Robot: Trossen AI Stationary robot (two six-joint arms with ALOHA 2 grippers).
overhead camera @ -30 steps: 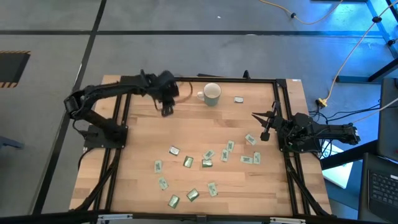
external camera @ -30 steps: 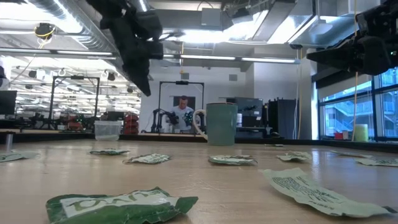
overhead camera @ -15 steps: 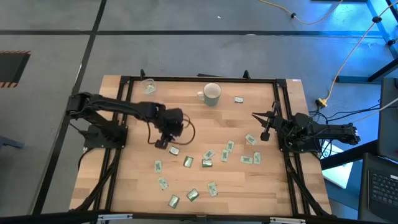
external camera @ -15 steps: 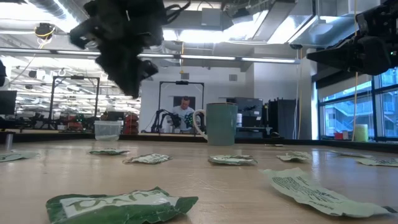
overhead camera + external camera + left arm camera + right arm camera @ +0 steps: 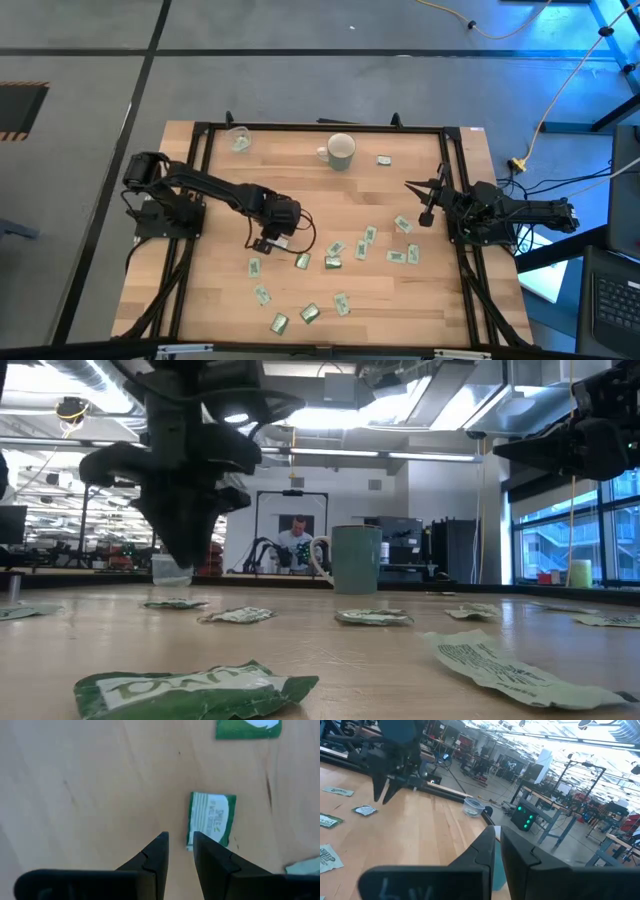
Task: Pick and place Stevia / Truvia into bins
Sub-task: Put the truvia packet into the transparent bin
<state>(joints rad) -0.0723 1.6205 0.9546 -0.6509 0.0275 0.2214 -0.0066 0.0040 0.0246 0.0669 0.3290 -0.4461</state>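
Observation:
Several green-and-white sachets [image 5: 336, 247] lie flat across the near half of the wooden table, and one more [image 5: 384, 159] sits to the right of the mug. The pale green mug [image 5: 341, 151] stands near the far edge. The clear cup [image 5: 238, 139] stands at the far left with green showing inside. My left gripper [image 5: 267, 243] hangs low over the leftmost group of sachets, fingers pointing down and open by a narrow gap. In the left wrist view one sachet [image 5: 212, 820] lies flat just beside the fingertips [image 5: 181, 839], untouched. My right gripper [image 5: 425, 214] waits, shut, at the table's right side.
A black frame rail [image 5: 320, 127] runs around the table. The bare wood [image 5: 330, 195] between the mug and the sachets holds nothing. Beyond the far edge is a workshop room where a person [image 5: 294, 540] stands far off. A yellow cable [image 5: 560, 90] lies on the floor at right.
My left gripper has swung from the far-left corner beside the cup toward the near edge and the table's middle, dropping low over the sachets. The cup, covered by the arm before, now shows.

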